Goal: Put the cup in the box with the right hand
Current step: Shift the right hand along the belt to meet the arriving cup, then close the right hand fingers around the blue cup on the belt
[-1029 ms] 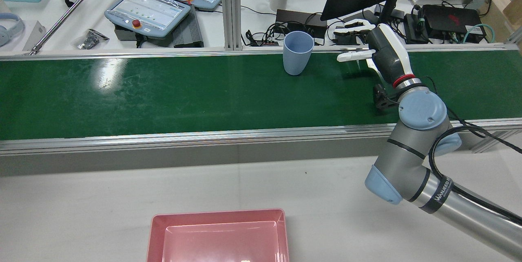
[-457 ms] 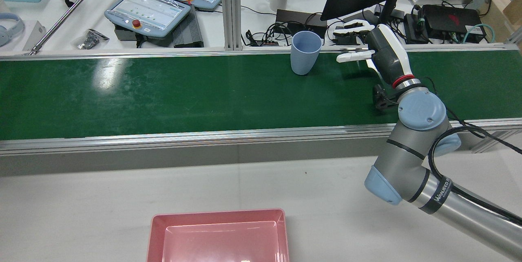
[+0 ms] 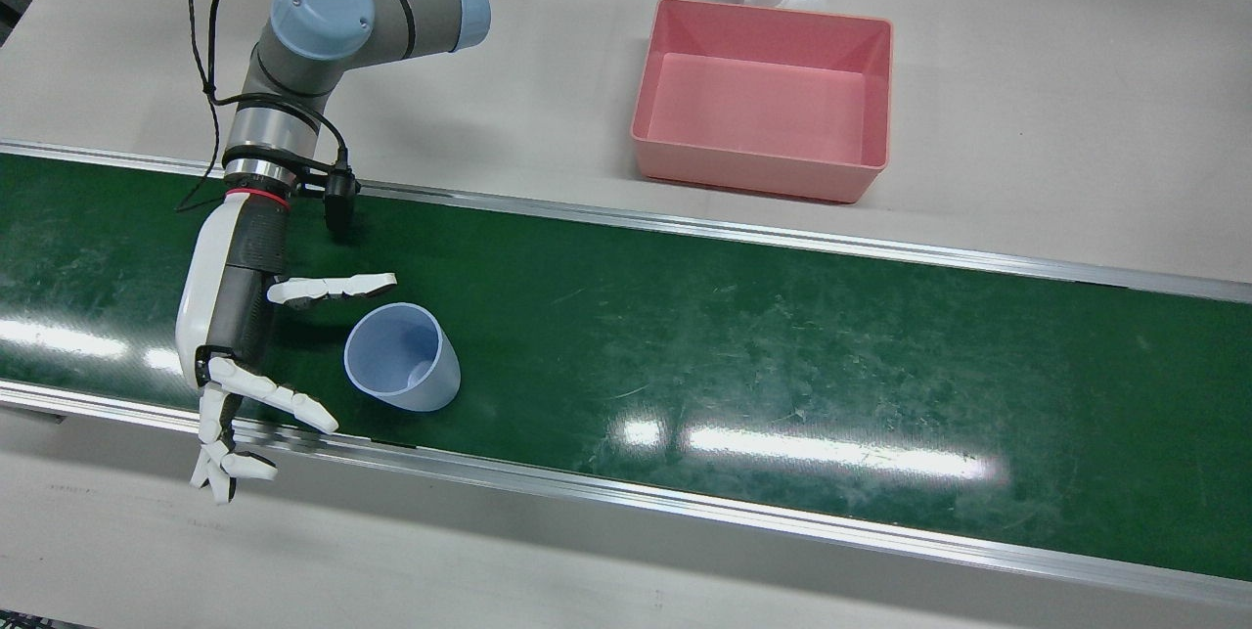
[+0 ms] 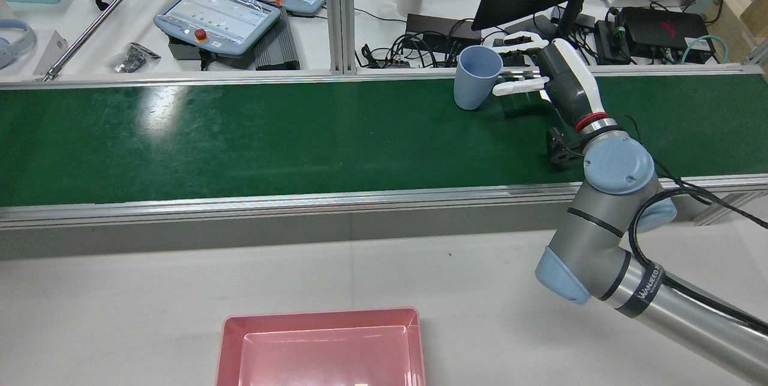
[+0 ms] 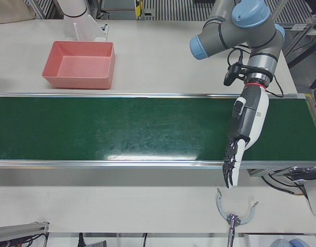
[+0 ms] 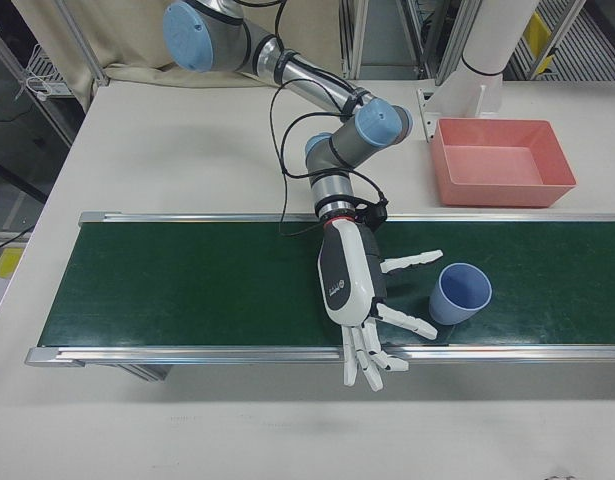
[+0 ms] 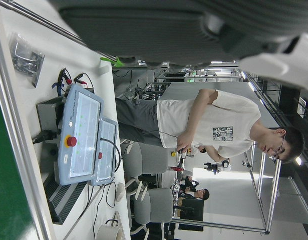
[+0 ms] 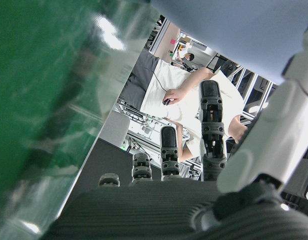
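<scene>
In the front view the cup (image 3: 402, 371) stands on the green belt (image 3: 743, 355), near its operator-side rail, mouth up and leaning slightly; the right hand (image 3: 240, 336) lies just beside it on the view's left, spread wide, one digit reaching above the rim and the others fanned past the rail, so the cup sits in the opening between them, with no clear contact. The pink box (image 3: 763, 96) rests on the worktop (image 3: 1056, 120) across the belt, well apart from the cup. In the rear view the cup (image 4: 477, 77) is at the far edge of the belt, directly to the left of the right hand (image 4: 540, 71), whose lower digit appears to reach its wall; compared with half a second ago the cup has ridden further right along the belt and the gap to the hand has closed, while the hand has barely shifted. The box (image 4: 321, 347) is at the near bottom edge. The left-front view shows only the left hand (image 5: 245, 131), hanging over the belt's end, open and holding nothing, far from the cup. The right-front view confirms the cup (image 6: 460, 293) upright, between the spread digits of the right hand (image 6: 362, 290), not yet enclosed.
</scene>
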Tool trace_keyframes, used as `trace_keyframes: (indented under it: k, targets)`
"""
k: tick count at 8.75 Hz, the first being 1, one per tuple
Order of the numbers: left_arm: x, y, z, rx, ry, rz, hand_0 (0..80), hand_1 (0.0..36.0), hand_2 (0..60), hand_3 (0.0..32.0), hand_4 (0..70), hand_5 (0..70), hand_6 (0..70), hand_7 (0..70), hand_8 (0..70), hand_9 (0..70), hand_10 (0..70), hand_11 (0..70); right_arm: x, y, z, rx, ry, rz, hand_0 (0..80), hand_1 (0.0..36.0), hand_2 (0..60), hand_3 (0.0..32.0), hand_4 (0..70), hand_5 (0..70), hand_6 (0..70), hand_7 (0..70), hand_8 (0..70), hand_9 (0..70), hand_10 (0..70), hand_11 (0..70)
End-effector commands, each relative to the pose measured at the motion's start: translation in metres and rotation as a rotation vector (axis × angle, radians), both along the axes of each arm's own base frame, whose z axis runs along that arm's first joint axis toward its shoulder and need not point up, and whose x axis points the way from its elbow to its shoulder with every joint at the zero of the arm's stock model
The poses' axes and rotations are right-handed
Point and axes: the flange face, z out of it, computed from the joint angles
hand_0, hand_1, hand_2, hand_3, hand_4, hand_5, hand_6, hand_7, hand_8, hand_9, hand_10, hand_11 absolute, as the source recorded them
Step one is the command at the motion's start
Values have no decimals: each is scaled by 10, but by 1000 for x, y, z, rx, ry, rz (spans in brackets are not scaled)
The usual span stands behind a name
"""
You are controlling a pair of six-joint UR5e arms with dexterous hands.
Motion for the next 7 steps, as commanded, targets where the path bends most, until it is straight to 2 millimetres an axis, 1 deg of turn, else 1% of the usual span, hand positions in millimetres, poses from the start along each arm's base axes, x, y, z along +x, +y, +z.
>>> trace_keyframes:
  k: [1,3,6,7]
  targets:
    - [0,0,0,0,0,0,0,0,0,0,0,0,0,0,0,0,0,0,0,0,0,0,0,0,479,0,0,78,427,9,61,411,40,130,0,0]
    - [0,0,0,0,0,-1,0,0,0,0,0,0,0,0,0,0,0,0,0,0,1,-1,1,0,479,0,0,74,438,8,61,411,40,130,0,0]
    - [0,0,0,0,0,0,0,0,0,0,0,0,0,0,0,0,0,0,1,1,4,-5,5,1,479,0,0,76,431,9,61,407,41,132,0,0]
    - [0,0,0,0,0,0,0,0,0,0,0,0,0,0,0,0,0,0,1,1,4,-7,6,1,478,0,0,80,416,9,60,400,44,134,0,0]
